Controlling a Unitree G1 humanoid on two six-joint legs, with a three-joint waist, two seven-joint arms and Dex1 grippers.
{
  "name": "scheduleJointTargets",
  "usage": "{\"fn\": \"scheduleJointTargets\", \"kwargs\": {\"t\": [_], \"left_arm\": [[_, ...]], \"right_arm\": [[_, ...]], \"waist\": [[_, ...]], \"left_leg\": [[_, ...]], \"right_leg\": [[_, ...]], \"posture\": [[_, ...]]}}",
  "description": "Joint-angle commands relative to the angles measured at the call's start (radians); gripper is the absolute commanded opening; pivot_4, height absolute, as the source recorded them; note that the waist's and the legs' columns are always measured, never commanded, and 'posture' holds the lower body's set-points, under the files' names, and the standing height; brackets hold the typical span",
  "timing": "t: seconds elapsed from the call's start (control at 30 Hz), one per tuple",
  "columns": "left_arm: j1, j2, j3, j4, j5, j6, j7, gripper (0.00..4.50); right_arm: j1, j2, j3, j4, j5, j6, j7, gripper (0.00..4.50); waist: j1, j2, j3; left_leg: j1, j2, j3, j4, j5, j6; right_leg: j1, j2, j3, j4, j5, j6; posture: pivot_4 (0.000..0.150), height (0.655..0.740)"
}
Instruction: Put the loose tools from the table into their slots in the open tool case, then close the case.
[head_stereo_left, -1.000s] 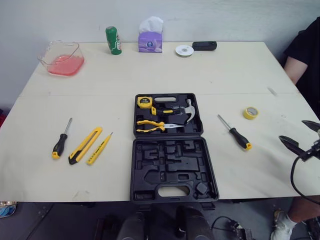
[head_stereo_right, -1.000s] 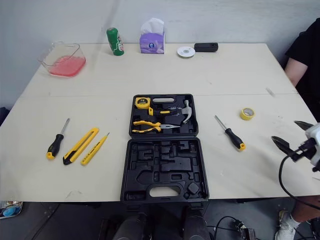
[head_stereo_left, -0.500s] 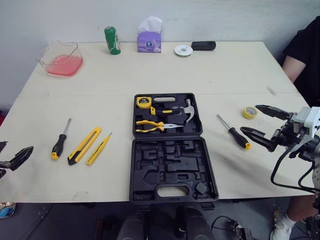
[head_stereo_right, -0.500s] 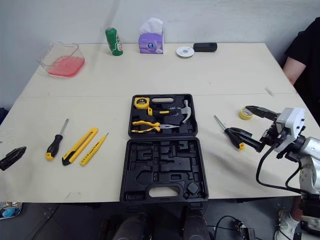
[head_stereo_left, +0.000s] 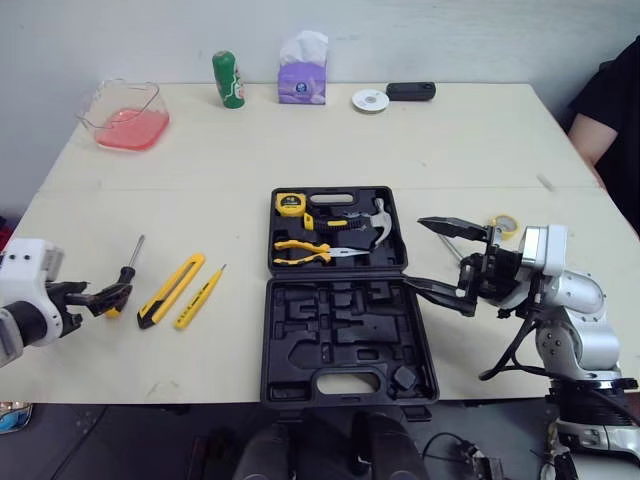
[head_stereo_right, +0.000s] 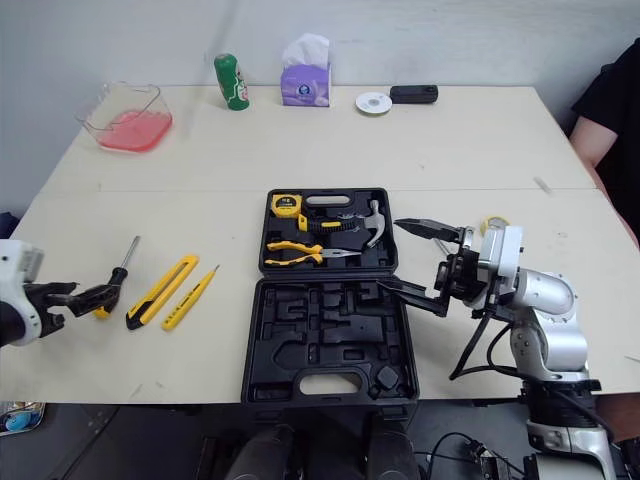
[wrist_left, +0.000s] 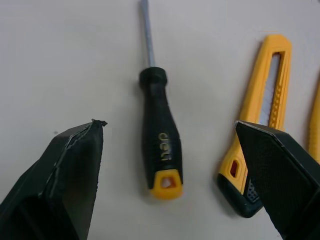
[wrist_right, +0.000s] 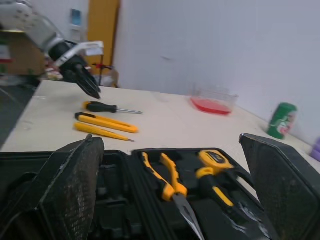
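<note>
Screwdriver (wrist_left: 159, 142) marked "deli", left hand (wrist_left: 168, 125) splayed near

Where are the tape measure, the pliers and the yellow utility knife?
tape measure (head_stereo_left: 290, 204), left eye view, yellow body.
pliers (head_stereo_left: 325, 251), left eye view, where the handles meet.
utility knife (head_stereo_left: 172, 290), left eye view, middle of body.

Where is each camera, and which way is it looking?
Two head eyes: up high, looking forward and down at the table, the open tool case, the left gripper and right gripper.
Left wrist: looks down between its open fingers at a screwdriver beside a yellow knife.
Right wrist: looks across the case's pliers, between its open fingers, towards the left gripper.
Shared: both wrist views show that screwdriver and knife.
</note>
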Motion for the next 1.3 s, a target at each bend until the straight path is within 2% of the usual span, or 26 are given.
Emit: {"fn": "scheduleJointTargets", "kwargs": {"t": [0.03, 0.27, 0.83, 0.93, 0.97, 1.0, 1.03, 1.13, 1.3], "left_arm": [[-0.045, 0.017, -0.034, 0.007, 0.038, 0.001, 0.024, 4.44], [-0.081, 0.009, -0.101, 0.020, 0.071, 0.035, 0.031, 4.44], [-0.078, -0.043, -0.102, 0.036, 0.113, 0.105, 0.071, 4.44], [-0.063, -0.042, -0.105, 0.049, 0.120, 0.098, 0.061, 3.60], [-0.060, -0.044, -0.101, 0.056, 0.125, 0.094, 0.060, 3.20], [-0.055, -0.044, -0.094, 0.065, 0.131, 0.085, 0.061, 2.60], [-0.052, -0.044, -0.090, 0.071, 0.136, 0.078, 0.061, 2.32], [-0.044, -0.046, -0.062, 0.095, 0.142, 0.041, 0.062, 1.02], [-0.043, -0.061, -0.019, 0.079, 0.121, -0.074, 0.025, 0.99]], "right_arm": [[-0.025, 0.003, 0.005, -0.048, 0.024, 0.001, 0.018, 4.50], [-0.035, 0.006, 0.027, -0.080, 0.027, 0.020, 0.023, 4.50], [-0.063, -0.005, 0.033, -0.055, 0.011, 0.035, 0.035, 4.50], [-0.065, -0.003, 0.029, -0.051, 0.008, 0.027, 0.035, 4.50], [-0.065, -0.004, 0.026, -0.046, 0.006, 0.023, 0.037, 4.50], [-0.063, -0.006, 0.025, -0.040, 0.003, 0.018, 0.041, 4.50], [-0.062, -0.007, 0.023, -0.037, 0.001, 0.015, 0.044, 4.50], [-0.057, -0.009, 0.017, -0.026, -0.003, 0.007, 0.049, 4.50], [-0.040, -0.022, 0.001, 0.001, -0.007, -0.017, 0.064, 4.50]], "waist": [[0.000, 0.000, 0.000], [-0.002, 0.000, 0.000], [-0.001, 0.000, 0.000], [-0.002, 0.000, 0.000], [-0.002, 0.000, 0.000], [-0.002, 0.000, 0.000], [-0.002, 0.000, 0.000], [-0.004, 0.000, 0.000], [-0.004, 0.000, 0.000]], "left_leg": [[0.000, 0.000, 0.000, 0.000, 0.000, 0.000], [0.000, 0.001, 0.000, 0.000, 0.001, -0.001], [0.000, 0.000, 0.000, 0.000, 0.001, -0.001], [0.000, 0.001, 0.000, 0.000, 0.001, -0.002], [0.000, 0.001, 0.000, 0.000, 0.001, -0.002], [0.000, 0.001, 0.000, 0.000, 0.001, -0.002], [0.000, 0.001, 0.000, 0.000, 0.001, -0.002], [0.000, 0.001, 0.000, 0.000, 0.001, -0.002], [0.000, 0.001, 0.000, 0.000, 0.001, -0.002]], "right_leg": [[0.000, 0.000, 0.000, 0.000, 0.000, 0.000], [0.000, 0.001, 0.000, 0.000, 0.000, 0.000], [0.000, 0.000, 0.001, 0.000, 0.000, 0.000], [0.000, 0.000, 0.001, 0.000, 0.000, 0.000], [0.000, 0.000, 0.001, 0.001, 0.000, 0.000], [0.000, 0.000, 0.001, 0.001, 0.000, 0.000], [0.000, 0.000, 0.001, 0.001, 0.000, 0.000], [0.000, 0.000, 0.001, 0.000, 0.000, 0.000], [0.000, 0.000, 0.000, 0.000, 0.000, 0.000]], "posture": [[0.150, 0.7400], [0.150, 0.7400], [0.150, 0.7400], [0.150, 0.7400], [0.150, 0.7400], [0.150, 0.7400], [0.150, 0.7400], [0.150, 0.7400], [0.150, 0.7400]]}}
